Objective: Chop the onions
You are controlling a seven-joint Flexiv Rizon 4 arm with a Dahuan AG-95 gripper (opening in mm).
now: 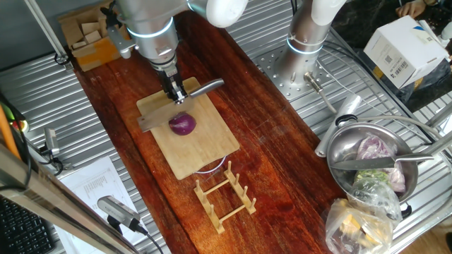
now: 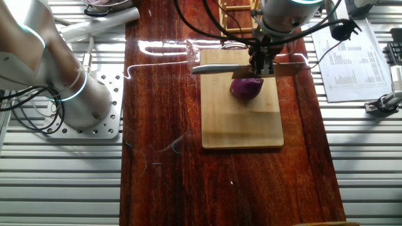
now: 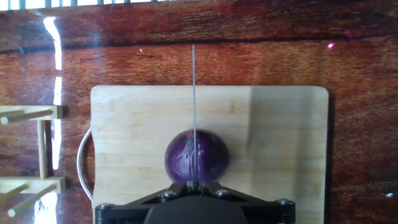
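A small round red onion (image 1: 183, 124) (image 2: 246, 86) (image 3: 205, 157) lies whole on the bamboo board (image 1: 205, 152) (image 2: 242, 122) (image 3: 273, 143), near the board's middle. My gripper (image 1: 175, 95) (image 2: 260, 66) (image 3: 195, 185) is shut on a knife (image 1: 152, 123) (image 2: 213, 69) (image 3: 194, 93), gripping it where blade meets handle. The hand view shows the blade edge-on as a thin line running straight across the onion's centre. In the fixed views the blade hangs just above the onion; I cannot tell whether it touches.
A wooden peg rack (image 1: 224, 196) (image 2: 237, 7) (image 3: 25, 180) stands just off one end of the board. A metal bowl (image 1: 337, 144) with leafy vegetable, a plastic bag (image 1: 360, 219) and a second arm's base (image 1: 304, 42) (image 2: 75, 94) sit off the dark wooden top.
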